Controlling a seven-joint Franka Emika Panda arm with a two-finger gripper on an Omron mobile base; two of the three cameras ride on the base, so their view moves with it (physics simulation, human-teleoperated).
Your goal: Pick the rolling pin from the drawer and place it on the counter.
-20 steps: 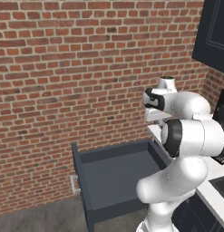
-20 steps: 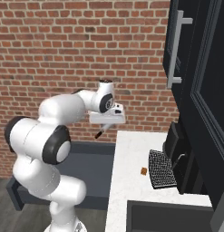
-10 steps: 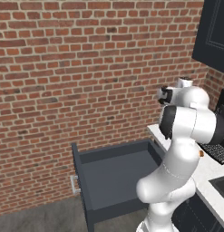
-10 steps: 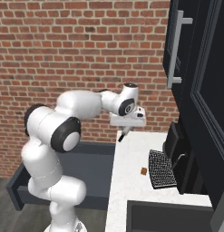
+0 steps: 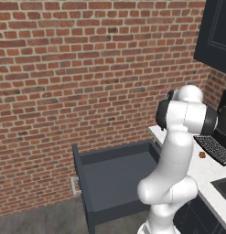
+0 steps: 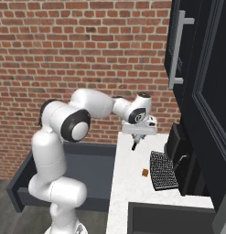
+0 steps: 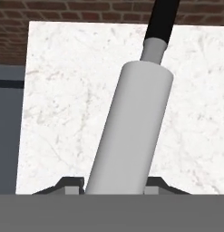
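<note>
1. Rolling pin (image 7: 131,131) is clamped between the jaws, their two dark tips pressed to either side of its white barrel, seen from the hand view.

2. Gripper (image 6: 138,138) hangs above the white tabletop (image 6: 132,183), the pin hanging from it with one black handle pointing down; in the right base view that handle tip (image 6: 134,146) looks just clear of the surface, though contact cannot be ruled out.

3. Beneath the jaws lies bare speckled tabletop, open on all sides of the pin in the hand view; the slab's left edge (image 7: 25,104) runs well to one side of the jaws, with the dark drawer interior beyond it.

4. Drawer (image 5: 114,178) stands pulled open to the side of the jaws, its small silver handle (image 5: 75,186) on the front panel.

5. A small brown item (image 6: 145,172) sits on the tabletop near the jaws, between them and the sink (image 6: 169,221); a dark mesh rack (image 6: 162,171) stands just beyond it.

6. Brick wall (image 6: 78,55) closes the far edge of the tabletop behind the jaws, and a dark upper cabinet (image 6: 196,68) with a long silver handle hangs above and to the side.

7. The pin's barrel is smooth, plain white, narrowing to a pale collar and then a slim black handle (image 7: 161,18); no label or writing is readable on it.
</note>
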